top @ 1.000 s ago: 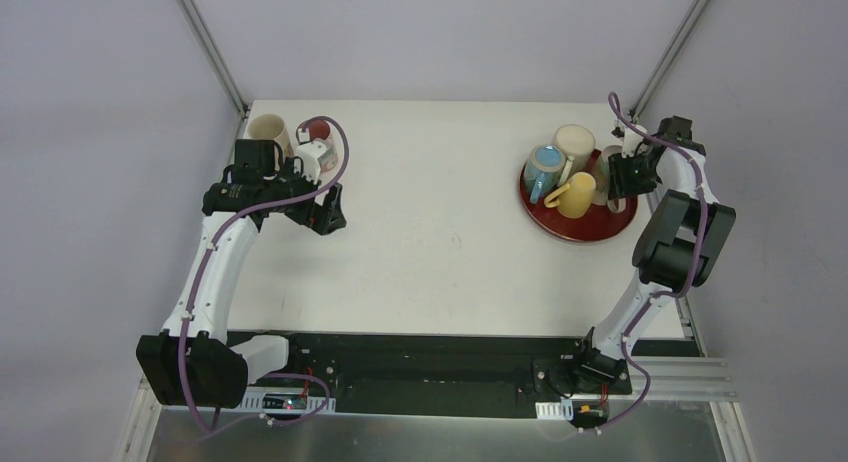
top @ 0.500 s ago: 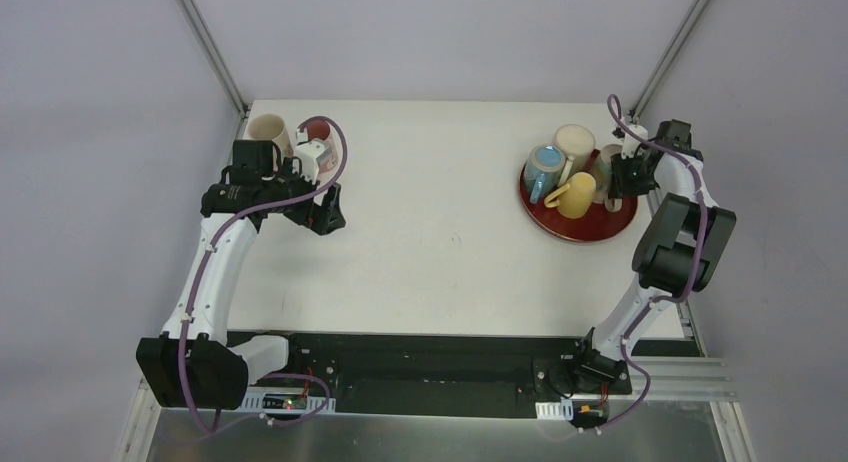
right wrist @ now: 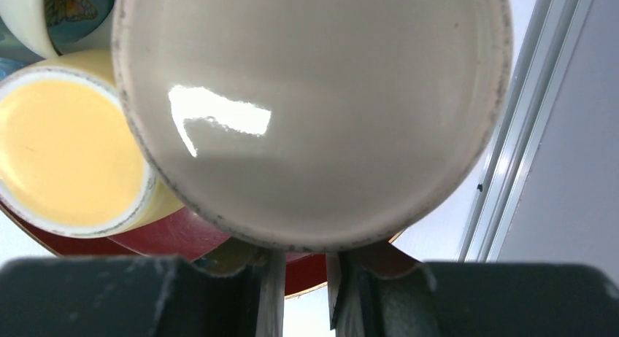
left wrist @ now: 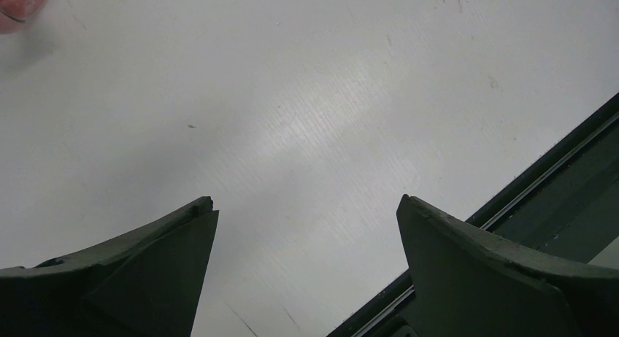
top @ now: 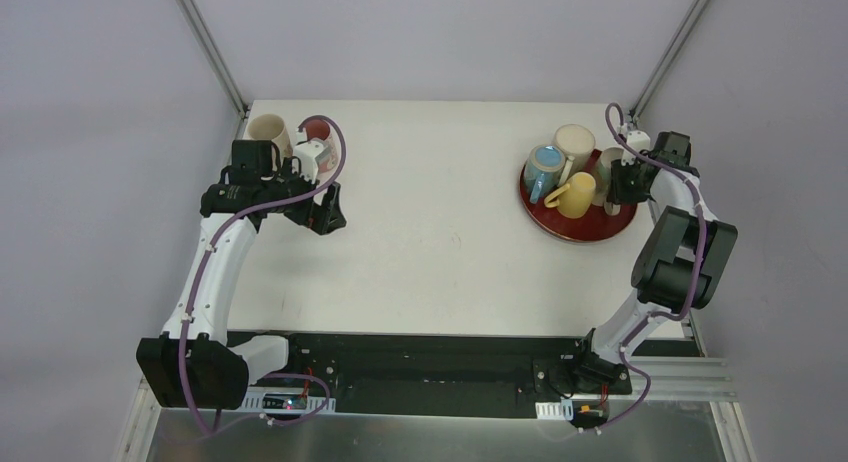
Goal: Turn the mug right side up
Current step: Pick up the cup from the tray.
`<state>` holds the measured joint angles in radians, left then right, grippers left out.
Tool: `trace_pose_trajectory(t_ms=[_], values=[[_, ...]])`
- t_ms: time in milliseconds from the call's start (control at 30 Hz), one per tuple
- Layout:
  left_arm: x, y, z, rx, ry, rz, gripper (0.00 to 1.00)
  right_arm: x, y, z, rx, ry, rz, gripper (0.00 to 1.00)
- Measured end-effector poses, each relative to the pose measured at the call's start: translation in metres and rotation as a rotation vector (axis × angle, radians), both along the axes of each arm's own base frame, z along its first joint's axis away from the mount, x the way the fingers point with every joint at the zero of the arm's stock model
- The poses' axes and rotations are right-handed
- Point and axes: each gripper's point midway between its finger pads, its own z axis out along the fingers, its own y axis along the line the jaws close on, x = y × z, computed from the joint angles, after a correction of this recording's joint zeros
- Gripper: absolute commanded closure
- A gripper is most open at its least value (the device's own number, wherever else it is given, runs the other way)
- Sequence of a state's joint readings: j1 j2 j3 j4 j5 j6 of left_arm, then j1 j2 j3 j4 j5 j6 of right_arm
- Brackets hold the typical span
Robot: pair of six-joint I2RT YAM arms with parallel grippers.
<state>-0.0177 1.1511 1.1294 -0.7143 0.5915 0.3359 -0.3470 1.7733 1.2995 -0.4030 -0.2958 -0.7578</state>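
Note:
On the red tray (top: 560,227) at the right, a pale grey-cream mug (top: 605,175) sits at the tray's right edge. In the right wrist view its flat underside (right wrist: 314,96) fills the frame, facing the camera. My right gripper (top: 618,182) (right wrist: 303,293) is shut on this mug's handle, pinched between the two fingers just below the mug's rim. My left gripper (top: 325,207) (left wrist: 306,206) hovers open over bare table at the left, with nothing between its fingers.
The tray also holds a yellow mug (top: 572,194) (right wrist: 66,155), a blue butterfly mug (top: 543,167) and a cream mug (top: 575,140). A cream mug (top: 268,130) and a red one (top: 318,132) stand at the far left corner. A metal frame post (top: 660,62) rises behind the tray.
My right gripper has closed on the mug's handle, and the right wrist has shifted slightly toward the near side. The left arm has not moved.

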Motion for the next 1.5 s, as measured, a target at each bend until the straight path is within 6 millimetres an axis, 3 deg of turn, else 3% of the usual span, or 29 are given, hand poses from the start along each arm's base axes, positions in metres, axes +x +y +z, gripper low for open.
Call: trace_pose_trajectory(t_ms=[233, 567, 867, 1300, 1500], values=[[-0.001, -0.001, 0.0, -0.008, 0.002, -0.003, 0.01, -0.004, 0.002, 0.005, 0.016, -0.011, -0.024, 1.0], [-0.002, -0.002, 0.002, -0.012, -0.003, -0.005, 0.01, -0.002, 0.007, 0.03, 0.046, -0.073, -0.054, 1.0], [-0.004, -0.005, 0.002, -0.025, -0.006, -0.015, 0.01, -0.005, 0.005, 0.027, 0.049, -0.061, -0.065, 1.0], [-0.004, -0.005, 0.002, -0.026, -0.005, -0.014, 0.01, -0.013, -0.003, 0.008, 0.023, -0.011, -0.082, 1.0], [-0.004, -0.005, 0.002, -0.026, -0.005, -0.014, 0.01, -0.013, -0.008, 0.0, 0.023, 0.023, -0.099, 0.75]])
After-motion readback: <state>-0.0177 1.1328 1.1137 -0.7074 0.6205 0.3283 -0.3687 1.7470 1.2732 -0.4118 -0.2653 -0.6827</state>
